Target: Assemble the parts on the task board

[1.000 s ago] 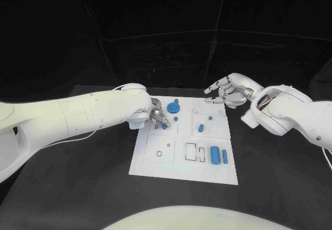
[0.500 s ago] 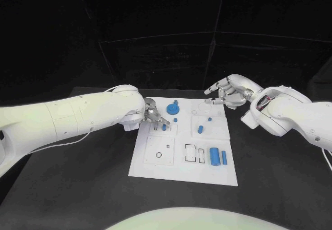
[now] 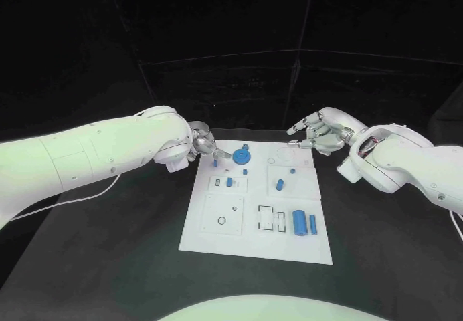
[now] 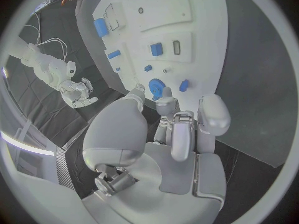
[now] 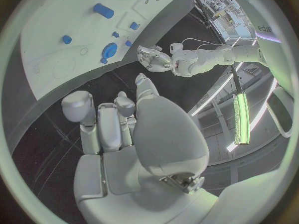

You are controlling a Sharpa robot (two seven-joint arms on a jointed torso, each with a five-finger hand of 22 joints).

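Hands at board's (image 3: 224, 231) far edge, parts mostly seated or lying flat.

Left hand (image 3: 205, 148) off far-left corner, fingers loosely curled; nothing visibly held, grip state not discernible. Right hand (image 3: 316, 129) off far-right corner, fingers apart, empty, parked likely to leave the board free. Gear (image 3: 240, 157) near far edge, just beside left hand; two cylinders (image 3: 305, 222) lying loose at near right, probably awaiting insertion. Bare table (image 3: 116, 254) around board for approach.

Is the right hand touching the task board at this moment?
Apart. In the right wrist view, black table separates the right hand from the task board; its fingers hold nothing.
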